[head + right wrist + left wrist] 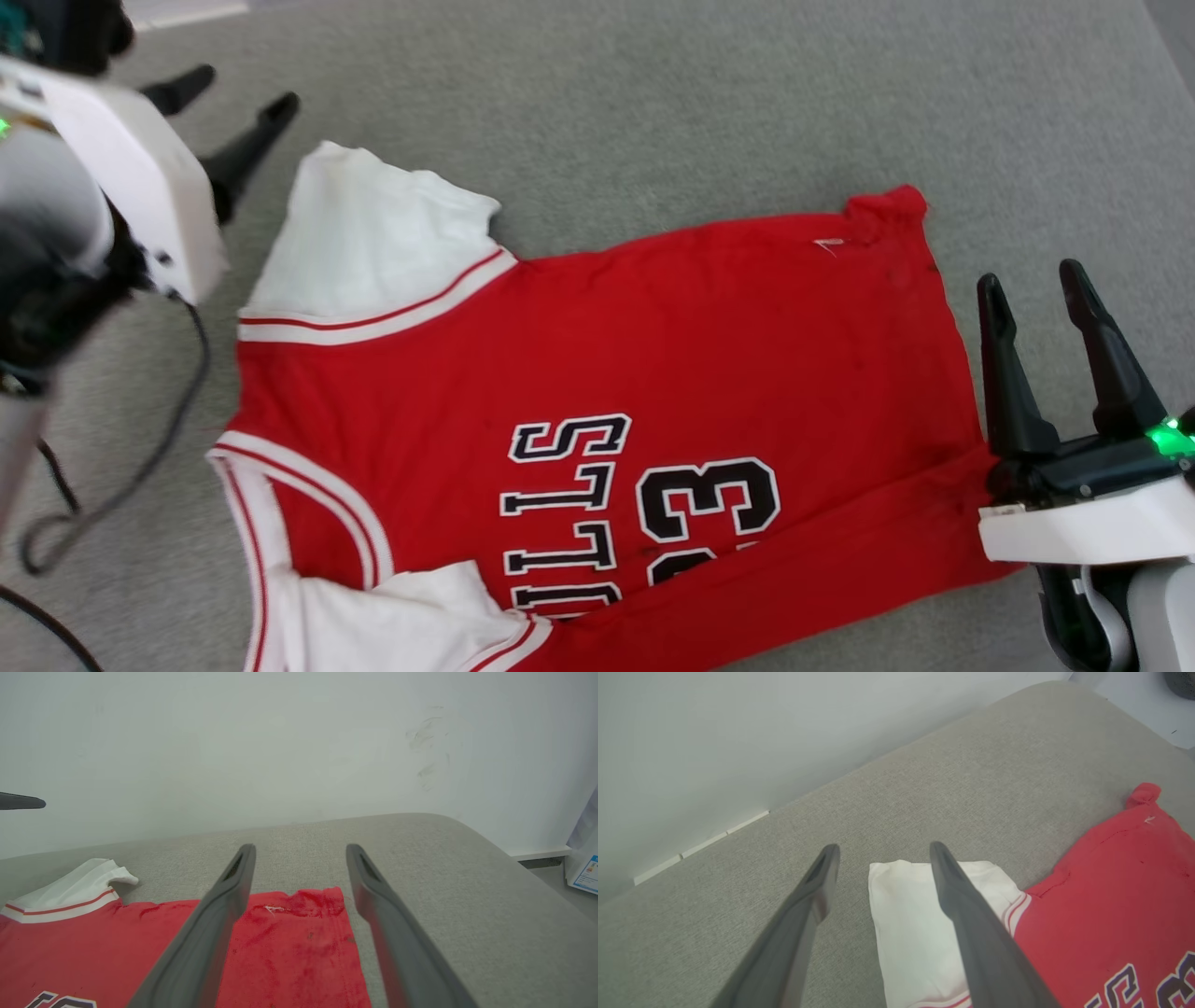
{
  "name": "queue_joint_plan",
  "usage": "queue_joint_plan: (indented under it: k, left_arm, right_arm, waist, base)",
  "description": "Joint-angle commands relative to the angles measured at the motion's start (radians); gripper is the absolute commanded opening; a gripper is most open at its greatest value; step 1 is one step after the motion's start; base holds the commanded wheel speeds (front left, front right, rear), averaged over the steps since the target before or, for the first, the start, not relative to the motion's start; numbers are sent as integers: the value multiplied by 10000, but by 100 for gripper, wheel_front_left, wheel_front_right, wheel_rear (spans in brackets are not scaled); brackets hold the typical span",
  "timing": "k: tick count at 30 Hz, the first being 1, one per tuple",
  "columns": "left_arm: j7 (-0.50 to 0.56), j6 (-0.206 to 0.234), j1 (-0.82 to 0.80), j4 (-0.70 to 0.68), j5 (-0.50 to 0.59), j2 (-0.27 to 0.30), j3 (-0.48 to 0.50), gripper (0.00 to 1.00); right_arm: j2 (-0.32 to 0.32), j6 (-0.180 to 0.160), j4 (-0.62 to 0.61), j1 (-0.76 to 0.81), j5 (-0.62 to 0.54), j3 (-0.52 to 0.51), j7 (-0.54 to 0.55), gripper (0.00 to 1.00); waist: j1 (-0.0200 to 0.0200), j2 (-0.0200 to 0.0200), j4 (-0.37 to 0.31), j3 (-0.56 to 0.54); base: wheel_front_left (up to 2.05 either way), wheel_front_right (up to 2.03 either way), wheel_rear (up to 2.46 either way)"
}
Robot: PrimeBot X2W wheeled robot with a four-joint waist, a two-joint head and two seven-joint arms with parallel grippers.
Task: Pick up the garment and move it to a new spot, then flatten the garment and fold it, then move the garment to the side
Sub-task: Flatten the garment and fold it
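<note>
The garment (597, 373), a red jersey with white sleeves and dark outlined letters, lies spread on the grey cushioned surface (653, 103), collar to the left, hem to the right. Its near long edge is folded over the body. My left gripper (238, 89) hovers open at the upper left, just beyond the far white sleeve (915, 933). My right gripper (1032, 285) stands open beside the hem's right edge, holding nothing. In the right wrist view the hem corner (322, 900) lies between the open right gripper (299, 851) fingers. In the left wrist view the left gripper (882, 851) is open above the sleeve.
A pale wall (280, 742) backs the grey surface. The surface's rounded far edge (1017, 700) shows in the left wrist view. A black cable (140, 467) hangs from my left arm at the left. A white box with a blue label (584, 868) stands at far right.
</note>
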Motion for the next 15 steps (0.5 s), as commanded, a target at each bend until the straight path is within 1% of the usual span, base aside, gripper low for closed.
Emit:
queue_joint_plan:
  k: [1,4,6,8,11,15]
  left_arm:
    - [743,-42,-505,220,-157,193,-110,100]
    - [2418,73,-1321,615,-516,329,-361,100]
    - [3317,175,-1734,784,-658,385,-545,100]
    - [3999,280,-2021,931,-711,434,-715,100]
    - [4721,298,-2223,1208,-614,572,-995,100]
    - [4957,183,-2325,1536,-374,751,-1228,100]
  right_arm:
    - [84,-4,37,-211,65,102,-110,100]
    - [128,-4,117,-424,147,270,-205,100]
    - [162,-4,181,-523,183,359,-276,100]
    - [196,-4,237,-598,232,436,-303,100]
    - [200,-4,371,-726,221,575,-377,100]
    - [233,-4,457,-776,277,739,-438,100]
  waist:
    - [-2,0,-547,607]
    - [-2,0,-810,884]
    - [-2,0,-950,1029]
    - [-2,0,-1085,1156]
    - [-2,0,-1270,1322]
    - [-2,0,-1426,1450]
  base:
    - [0,0,0]
    - [0,0,0]
    - [0,0,0]
    - [0,0,0]
    - [0,0,0]
    - [0,0,0]
